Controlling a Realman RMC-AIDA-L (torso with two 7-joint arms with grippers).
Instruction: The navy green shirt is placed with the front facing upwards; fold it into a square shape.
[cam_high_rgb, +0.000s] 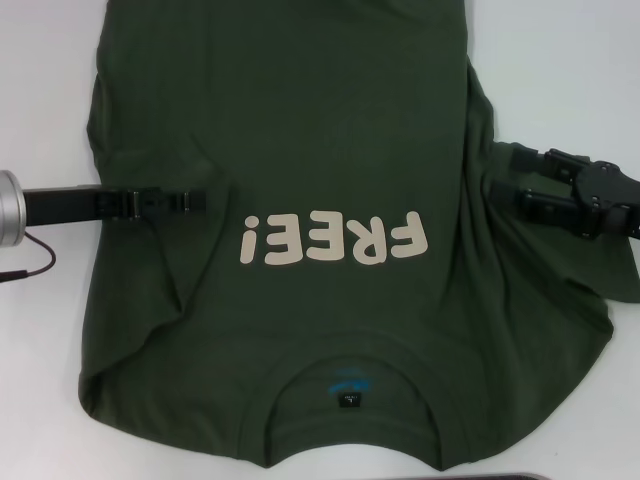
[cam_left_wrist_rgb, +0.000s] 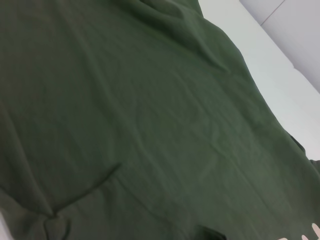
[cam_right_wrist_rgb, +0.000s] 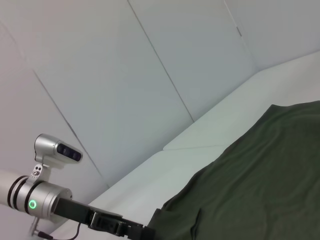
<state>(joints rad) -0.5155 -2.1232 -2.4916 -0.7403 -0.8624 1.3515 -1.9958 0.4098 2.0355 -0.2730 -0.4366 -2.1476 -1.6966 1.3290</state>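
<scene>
Left gripper (cam_high_rgb: 190, 201): low over shirt's left side, reaching in from table's left edge; fingers lie open, nothing seen betw. them, prob. pinning cloth as fold line. Shirt (cam_high_rgb: 300, 130): dk olive tee, spread flat on white table (cam_high_rgb: 45, 90), front up, "FREE!" print (cam_high_rgb: 334, 239) mid-chest, collar and neck label (cam_high_rgb: 349, 390) toward near edge, hem toward far edge; left sleeve appears folded in, right sleeve still out. Right gripper (cam_high_rgb: 512, 180): at shirt's right side nr sleeve, fingers apart w/ fabric betw. them; grip not confirmed, likely set to lift that side over.
</scene>
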